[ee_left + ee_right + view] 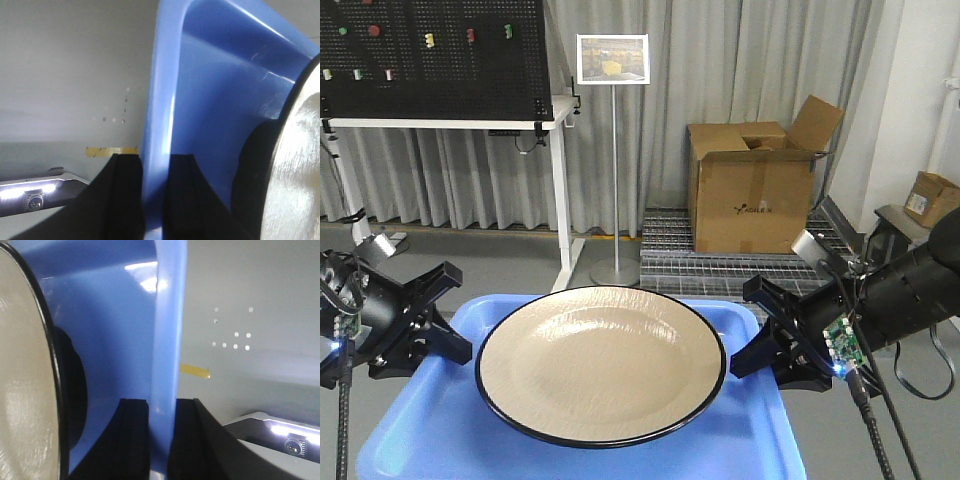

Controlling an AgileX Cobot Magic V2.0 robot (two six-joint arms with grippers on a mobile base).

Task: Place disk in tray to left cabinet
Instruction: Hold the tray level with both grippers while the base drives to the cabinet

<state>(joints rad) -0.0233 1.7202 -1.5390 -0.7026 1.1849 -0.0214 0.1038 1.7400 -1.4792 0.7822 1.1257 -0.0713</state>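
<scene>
Two pairs of jaws on the job: how do yours stand?

– Both clenched, and on the same thing. My left gripper (453, 315) bites the left edge of the tray (420, 430), and my right gripper (748, 328) bites the right edge, so the blue tray hangs between my two arms.

How sure are you of the grip?

– Quite sure, from my wrists. On the left, my two black fingers (127, 195) sit one on each side of the raised blue rim (160, 100), pressed against it. On the right it is the same: the rim (167, 340) runs down between the fingers (135, 435) with no gap that I can make out.

And the disk?

– The disk (600, 360) lies flat in the tray, about midway between my grippers, tan and glossy with its thin black rim all round. It takes up most of the tray floor; its edge comes near each gripper but touches neither. From my left wrist I see its edge at the far right (300, 165), from my right wrist at the far left (25, 380).

What lies around you?

– Ahead stands a sign stand (613, 60), with a black pegboard (430, 45) on white legs to its left and an open cardboard box (755, 185) to its right, all before a grey curtain (740, 60). Past the tray, each wrist shows a strip of yellow tape (111, 150) on a grey surface
</scene>
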